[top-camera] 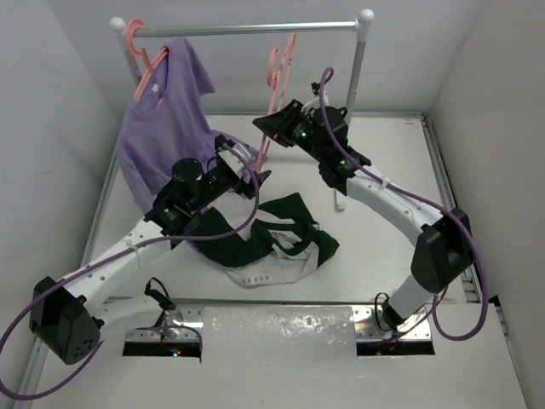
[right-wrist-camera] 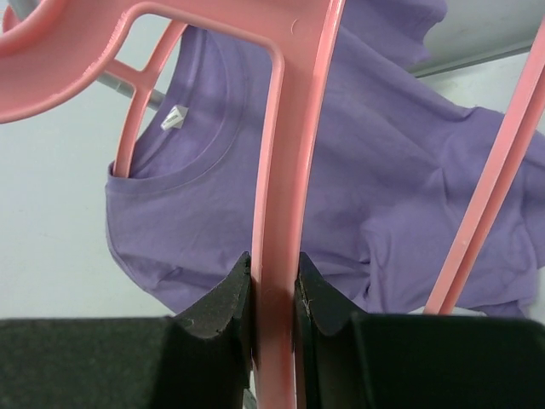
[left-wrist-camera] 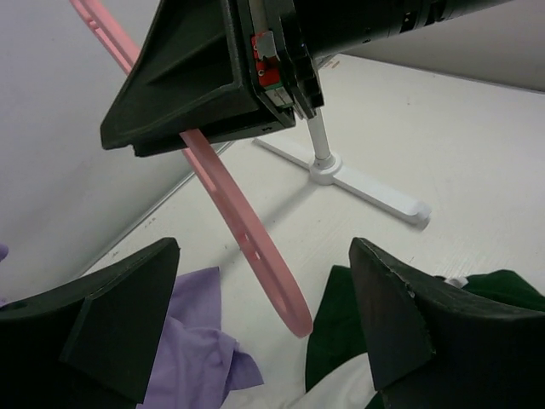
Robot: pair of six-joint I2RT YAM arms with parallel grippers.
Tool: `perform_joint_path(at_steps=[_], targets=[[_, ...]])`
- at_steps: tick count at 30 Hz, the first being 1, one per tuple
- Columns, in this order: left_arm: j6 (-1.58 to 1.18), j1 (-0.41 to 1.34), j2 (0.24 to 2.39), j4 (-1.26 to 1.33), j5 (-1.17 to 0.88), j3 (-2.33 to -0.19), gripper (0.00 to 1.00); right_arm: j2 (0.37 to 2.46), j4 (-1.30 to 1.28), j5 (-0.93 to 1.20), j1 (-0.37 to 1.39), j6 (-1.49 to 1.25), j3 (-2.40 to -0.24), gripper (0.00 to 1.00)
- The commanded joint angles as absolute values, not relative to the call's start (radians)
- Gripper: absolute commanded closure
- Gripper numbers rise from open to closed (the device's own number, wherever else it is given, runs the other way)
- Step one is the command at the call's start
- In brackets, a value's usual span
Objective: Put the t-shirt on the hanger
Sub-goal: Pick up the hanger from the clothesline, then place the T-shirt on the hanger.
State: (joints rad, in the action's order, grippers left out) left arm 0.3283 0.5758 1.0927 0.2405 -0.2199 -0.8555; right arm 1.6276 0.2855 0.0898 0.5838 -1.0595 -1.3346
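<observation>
My right claw (right-wrist-camera: 274, 294) is clenched on the hanger (right-wrist-camera: 289, 170), holding it tilted above the counter (top-camera: 392, 170). My left claw (left-wrist-camera: 264, 273) gapes wide, gripping nothing, with the hanger's lower tip hanging between its 2 fingers. The t-shirt (top-camera: 294, 239) lies crumpled on the counter between my 2 arms. To do this well, I judge I should pinch 1 layer near the neck, so the opening can slide over that tip.
</observation>
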Motion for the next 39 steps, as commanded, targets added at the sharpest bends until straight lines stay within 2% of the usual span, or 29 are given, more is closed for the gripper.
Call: perform_joint_path(at_steps=[1,3,6,8,12,14,15,17,18,25,26,28,29,31,32,33,36,39], targets=[[0.330,0.569,1.097,0.265,-0.206,-0.865,0.23,1.577,0.399,0.048,0.612,-1.074,-1.339,1.00],[0.328,0.568,1.104,0.262,-0.174,-0.865,0.27,1.575,0.400,0.051,0.621,-1.078,-1.333,1.00],[0.350,0.568,1.109,0.247,-0.118,-0.856,0.42,1.563,0.413,0.057,0.629,-1.095,-1.304,1.00],[0.351,0.568,1.108,0.239,-0.106,-0.853,0.47,1.552,0.433,0.058,0.629,-1.115,-1.273,1.00],[0.328,0.568,1.108,0.247,-0.094,-0.841,0.73,1.545,0.436,0.075,0.629,-1.135,-1.249,1.00],[0.324,0.566,1.103,0.247,-0.094,-0.841,0.81,1.539,0.436,0.084,0.630,-1.138,-1.235,1.00],[0.322,0.566,1.101,0.245,-0.095,-0.839,0.89,1.539,0.434,0.086,0.629,-1.140,-1.230,1.00],[0.315,0.568,1.097,0.236,-0.094,-0.839,0.97,1.532,0.428,0.094,0.629,-1.135,-1.216,1.00],[0.311,0.566,1.095,0.232,-0.091,-0.841,1.00,1.531,0.425,0.101,0.630,-1.137,-1.209,1.00],[0.285,0.560,1.062,0.170,-0.084,-0.841,1.00,1.528,0.367,0.167,0.627,-1.088,-1.206,0.99],[0.282,0.557,1.054,0.151,-0.087,-0.842,1.00,1.529,0.356,0.195,0.624,-1.077,-1.215,0.86],[0.272,0.552,1.040,0.118,-0.089,-0.842,1.00,1.528,0.322,0.218,0.620,-1.043,-1.223,0.75],[0.268,0.551,1.035,0.109,-0.089,-0.844,1.00,1.526,0.307,0.242,0.617,-1.028,-1.235,0.59],[0.258,0.543,1.022,0.081,-0.103,-0.844,1.00,1.526,0.249,0.294,0.606,-0.967,-1.268,0.48],[0.258,0.537,1.017,0.074,-0.103,-0.844,1.00,1.526,0.215,0.311,0.600,-0.939,-1.281,0.48],[0.258,0.526,1.014,0.063,-0.141,-0.847,1.00,1.526,0.156,0.336,0.594,-0.881,-1.293,0.40],[0.252,0.508,1.000,0.032,-0.175,-0.847,1.00,1.523,0.073,0.464,0.551,-0.781,-1.299,0.31],[0.242,0.482,0.980,0.008,-0.184,-0.845,1.00,1.517,-0.024,0.671,0.464,-0.676,-1.289,0.28]])
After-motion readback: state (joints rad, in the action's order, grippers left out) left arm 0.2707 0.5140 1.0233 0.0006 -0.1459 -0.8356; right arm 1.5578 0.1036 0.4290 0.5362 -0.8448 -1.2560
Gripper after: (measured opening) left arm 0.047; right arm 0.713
